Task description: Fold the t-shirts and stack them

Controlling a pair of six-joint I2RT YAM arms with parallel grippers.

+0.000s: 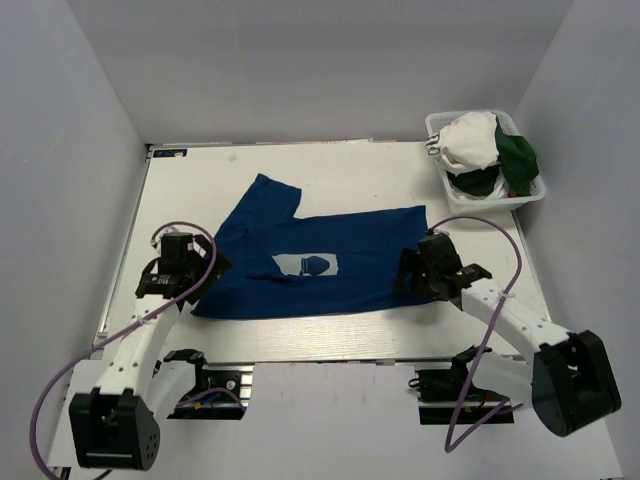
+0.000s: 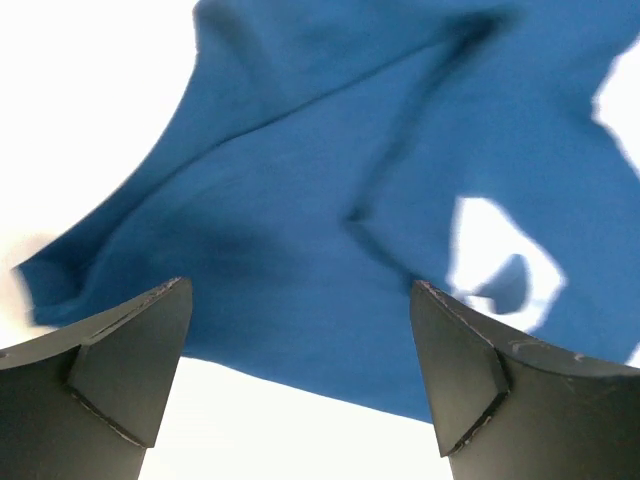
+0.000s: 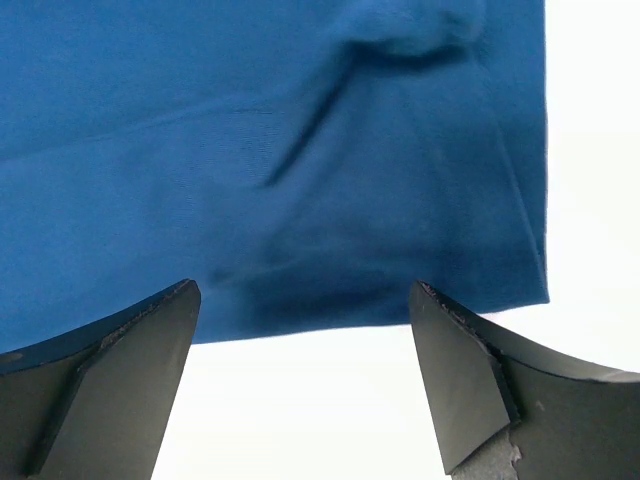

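The blue t-shirt (image 1: 310, 265) is lying spread on the worktop (image 1: 350, 165), print upward, between the left pincer (image 2: 300, 300) and the right pincer (image 3: 300, 300), with its near edge just in front of both. The other t-shirts (image 1: 470, 140), white and dark green, are sitting in the basket (image 1: 440, 175), far beyond the right pincer. Both pincers are standing wide apart and are holding nothing. The risk I am seeing: if the fingers (image 3: 130, 340) are coming down too shallow, they may be catching only one layer, and the fold would be dragging crooked. The creases ahead of the left pincer could also be bunching.
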